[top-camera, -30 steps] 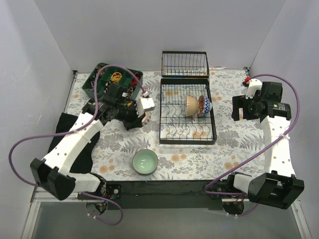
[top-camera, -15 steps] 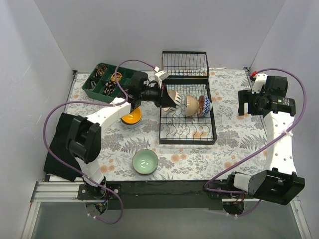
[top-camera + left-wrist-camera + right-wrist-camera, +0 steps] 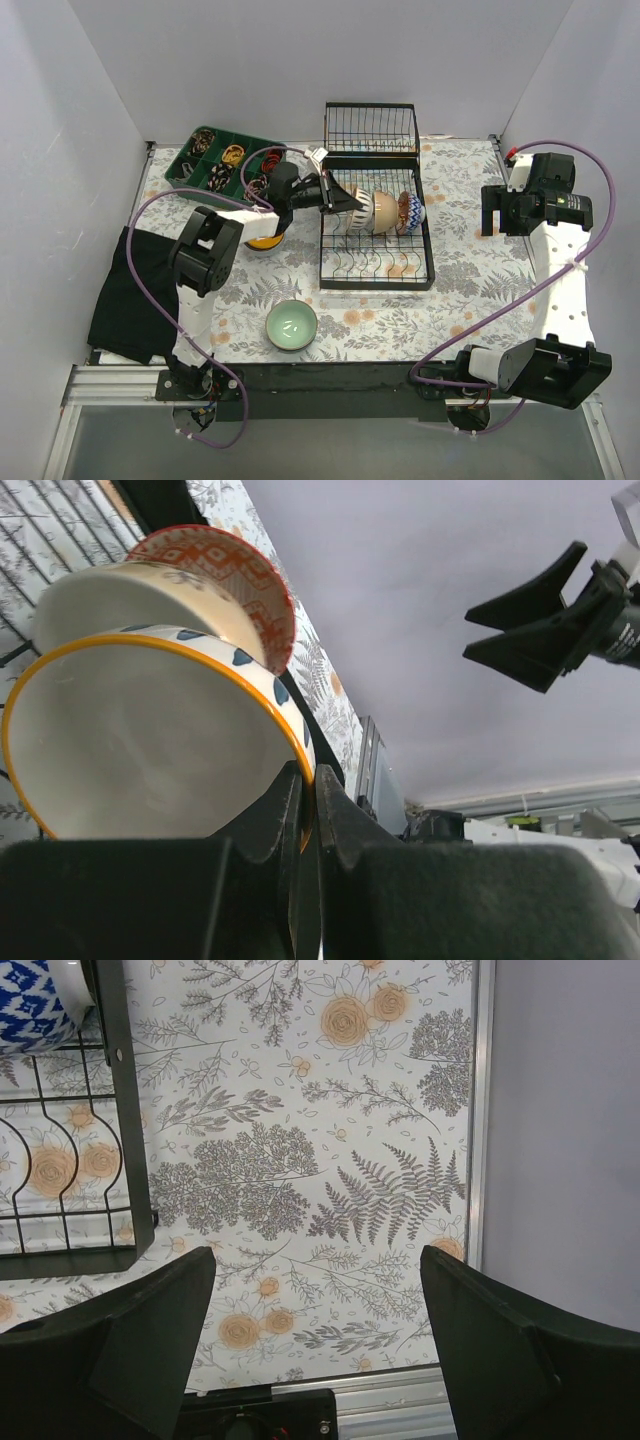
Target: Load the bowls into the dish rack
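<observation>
Dish rack [image 3: 376,286] sits centre-far, other bowls standing in its tines; we see the left gripper [image 3: 308,780] pinched narrow on the rim of the orange-rimmed bowl [image 3: 150,750], at the rack's left end, close beside the beige bowl [image 3: 130,595]; risks: thin rim pinch lets it swing, knock the beige bowl, or miss the slot; mint bowl [image 3: 291,325] on the table near, orange-yellow bowl [image 3: 262,240] left of the rack; right gripper [image 3: 315,1305] spread wide, empty; we find no readable writing.
</observation>
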`<state>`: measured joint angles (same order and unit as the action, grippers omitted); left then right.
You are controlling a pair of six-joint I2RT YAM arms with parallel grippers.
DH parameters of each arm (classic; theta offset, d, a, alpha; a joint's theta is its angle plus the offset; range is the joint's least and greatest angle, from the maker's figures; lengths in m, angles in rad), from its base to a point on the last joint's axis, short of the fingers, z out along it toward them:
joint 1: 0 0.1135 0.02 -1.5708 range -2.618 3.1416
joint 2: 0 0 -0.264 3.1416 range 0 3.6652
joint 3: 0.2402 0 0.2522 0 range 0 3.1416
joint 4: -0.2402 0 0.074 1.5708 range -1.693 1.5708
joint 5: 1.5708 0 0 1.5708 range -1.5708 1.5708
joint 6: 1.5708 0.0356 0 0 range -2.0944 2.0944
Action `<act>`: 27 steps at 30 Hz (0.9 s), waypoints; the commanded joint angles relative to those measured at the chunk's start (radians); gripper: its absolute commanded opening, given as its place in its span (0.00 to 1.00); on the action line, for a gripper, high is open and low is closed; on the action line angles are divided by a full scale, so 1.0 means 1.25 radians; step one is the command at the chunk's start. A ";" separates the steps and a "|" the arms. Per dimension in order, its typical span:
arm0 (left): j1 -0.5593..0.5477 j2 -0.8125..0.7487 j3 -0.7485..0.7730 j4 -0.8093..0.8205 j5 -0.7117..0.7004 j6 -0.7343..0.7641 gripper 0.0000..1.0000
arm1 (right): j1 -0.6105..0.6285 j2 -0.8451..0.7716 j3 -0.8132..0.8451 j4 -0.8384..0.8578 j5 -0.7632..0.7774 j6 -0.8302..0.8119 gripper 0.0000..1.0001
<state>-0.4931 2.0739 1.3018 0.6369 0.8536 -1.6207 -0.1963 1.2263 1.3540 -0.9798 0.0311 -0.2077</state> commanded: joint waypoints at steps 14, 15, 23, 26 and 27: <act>-0.001 0.159 0.115 0.279 0.020 -0.221 0.00 | -0.001 0.040 0.035 -0.019 0.046 -0.007 0.91; -0.001 0.167 0.119 0.301 0.023 -0.232 0.00 | -0.001 0.041 0.032 -0.019 0.050 -0.008 0.91; -0.003 0.225 0.105 0.488 -0.003 -0.403 0.00 | -0.001 0.074 0.036 -0.032 0.057 -0.025 0.91; -0.007 0.223 0.082 0.519 -0.027 -0.419 0.00 | -0.001 0.095 0.052 -0.036 0.055 -0.028 0.90; -0.007 0.220 0.075 0.515 -0.032 -0.412 0.00 | -0.001 0.099 0.057 -0.036 0.054 -0.028 0.90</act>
<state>-0.4911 2.3833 1.4162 1.1446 0.8589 -1.9823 -0.1963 1.3300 1.3785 -1.0019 0.0921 -0.2314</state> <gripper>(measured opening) 0.046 0.905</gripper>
